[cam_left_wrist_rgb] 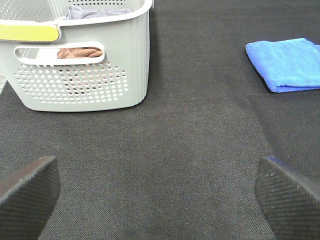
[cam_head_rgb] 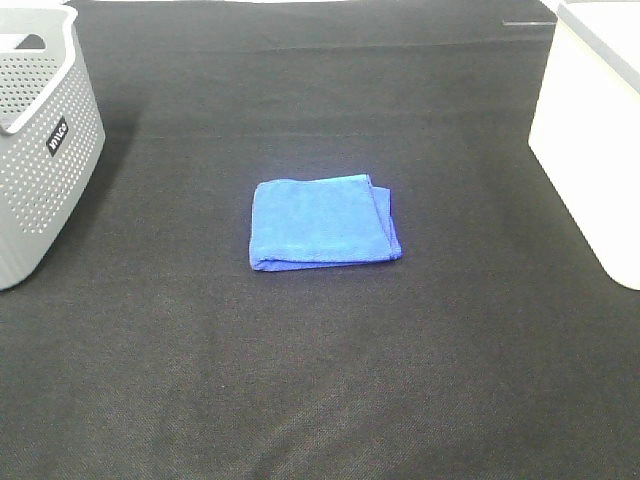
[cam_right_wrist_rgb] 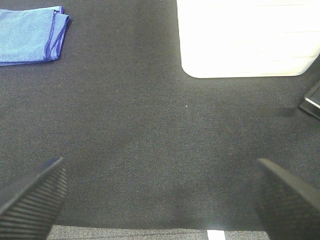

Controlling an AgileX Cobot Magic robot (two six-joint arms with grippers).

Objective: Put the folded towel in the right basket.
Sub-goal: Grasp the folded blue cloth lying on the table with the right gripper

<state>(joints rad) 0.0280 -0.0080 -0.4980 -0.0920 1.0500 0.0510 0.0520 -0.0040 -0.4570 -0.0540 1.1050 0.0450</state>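
Note:
A folded blue towel (cam_head_rgb: 322, 222) lies flat in the middle of the dark table. It also shows in the left wrist view (cam_left_wrist_rgb: 286, 64) and in the right wrist view (cam_right_wrist_rgb: 30, 36). The white right basket (cam_head_rgb: 592, 130) stands at the right edge; its wall shows in the right wrist view (cam_right_wrist_rgb: 247, 40). Neither arm shows in the exterior high view. My left gripper (cam_left_wrist_rgb: 157, 197) is open and empty, well short of the towel. My right gripper (cam_right_wrist_rgb: 160, 197) is open and empty, with bare table between its fingers.
A grey perforated basket (cam_head_rgb: 40, 140) stands at the left edge; in the left wrist view (cam_left_wrist_rgb: 80, 55) it holds grey and brown cloths. A dark table mat (cam_head_rgb: 320, 380) covers the surface. A black object (cam_right_wrist_rgb: 312, 100) lies beside the white basket.

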